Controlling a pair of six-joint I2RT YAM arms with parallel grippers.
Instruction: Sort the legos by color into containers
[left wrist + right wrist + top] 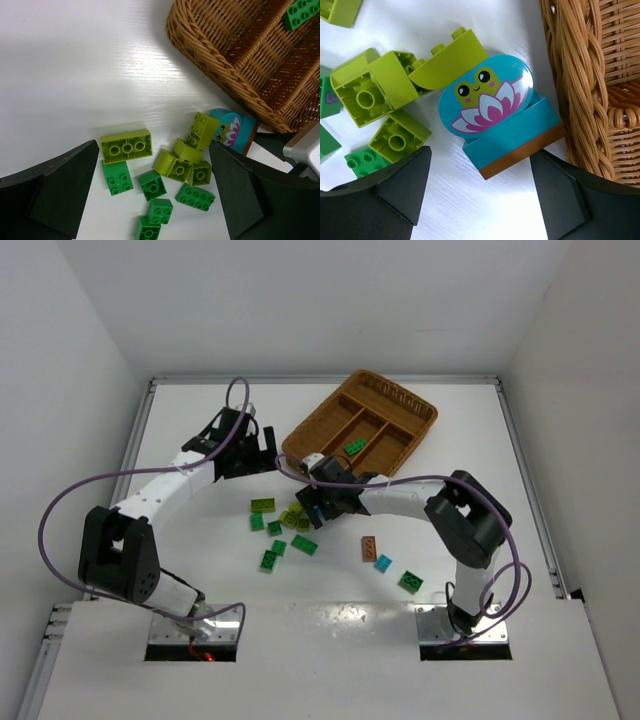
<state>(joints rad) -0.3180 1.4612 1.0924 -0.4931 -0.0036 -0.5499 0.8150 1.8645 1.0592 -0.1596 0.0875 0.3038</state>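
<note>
The wicker tray (398,405) lies at the back and holds one dark green brick (354,447) in a long compartment. Lime and dark green legos (290,520) lie in a loose cluster in front of it. My right gripper (480,200) is open, just short of a cyan brick (492,107) with a frog picture on a brown base, which lies beside the tray rim (577,85). My left gripper (152,200) is open and empty, hovering behind the lime and green bricks (165,180); a long lime brick (126,145) lies near its left finger.
A brown-orange brick (370,548), a cyan brick (383,562) and a dark green brick (410,582) lie apart at the front right. Two green bricks (268,560) lie left of them. The two grippers (315,502) are close together by the tray's near corner.
</note>
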